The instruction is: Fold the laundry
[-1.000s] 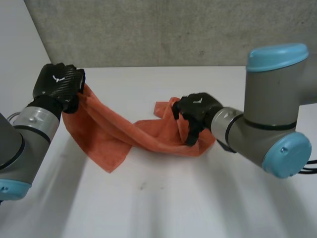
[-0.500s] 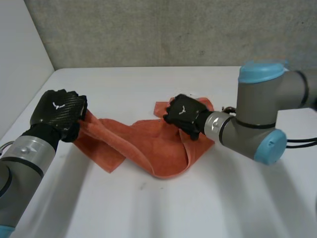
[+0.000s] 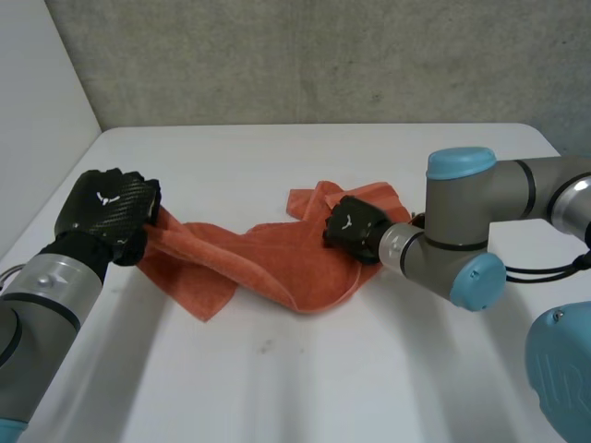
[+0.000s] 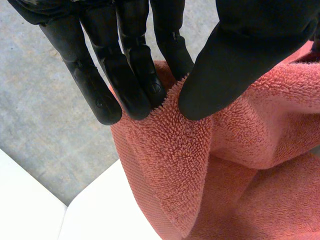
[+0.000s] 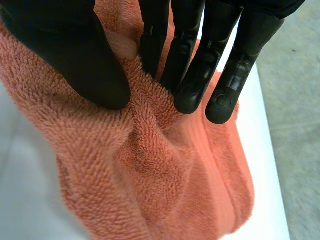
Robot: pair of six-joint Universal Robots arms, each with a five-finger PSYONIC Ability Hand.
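Two pinches | left hand [image 3: 104,209]: towel [image 3: 263,257] end | right hand [image 3: 354,224]: opposite end (rumpled between)

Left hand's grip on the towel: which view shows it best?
Left wrist view: the left hand pinches a towel fold between thumb and fingers. Head view shows the hand's back hiding the grip; right wrist view shows the right hand pinching instead.
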